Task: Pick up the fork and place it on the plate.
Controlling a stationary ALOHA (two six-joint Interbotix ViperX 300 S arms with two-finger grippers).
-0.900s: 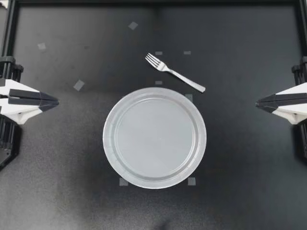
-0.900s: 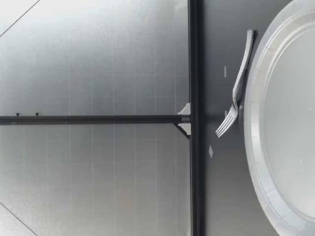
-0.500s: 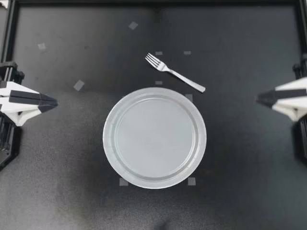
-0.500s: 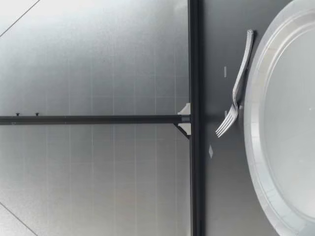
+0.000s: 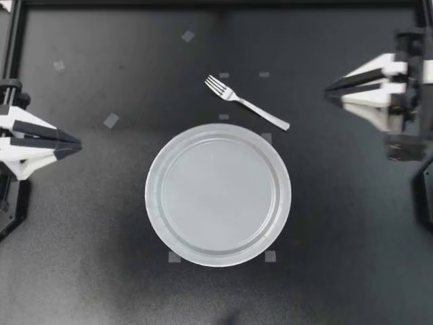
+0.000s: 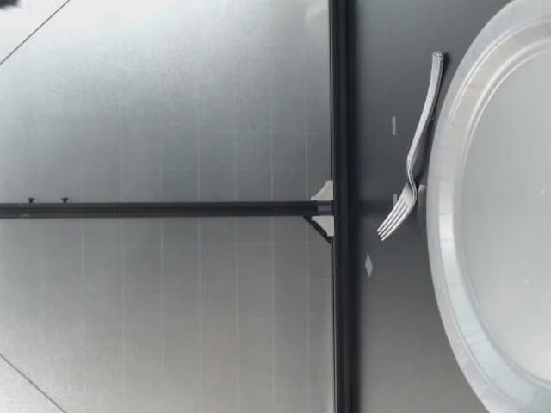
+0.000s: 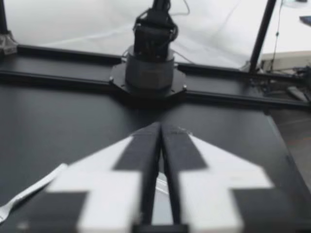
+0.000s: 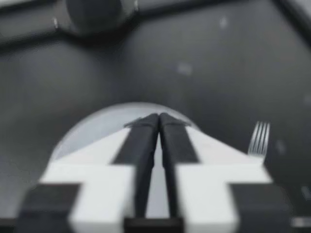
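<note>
A silver fork (image 5: 247,103) lies flat on the black table just beyond the grey plate (image 5: 152,196), tines toward the far left, handle end close to the plate's rim. My left gripper (image 5: 79,144) hovers at the left edge, shut and empty, far from both. My right gripper (image 5: 327,88) is shut and empty, right of the fork's handle and apart from it. In the right wrist view the gripper (image 8: 159,116) points over the plate (image 8: 92,128), with the fork's tines (image 8: 258,138) beside it. The low view shows the fork (image 6: 413,155) left of the plate (image 6: 439,215).
Small tape squares (image 5: 111,120) dot the table, some at the plate's corners (image 5: 270,256). A black frame rail (image 5: 216,3) borders the far side. In the left wrist view my gripper (image 7: 160,127) faces the right arm's base (image 7: 150,63), with the fork's handle (image 7: 29,191) beside it.
My right arm has swung in from the right edge, toward the far side and closer to the fork. The left gripper, fork and plate have stayed put.
</note>
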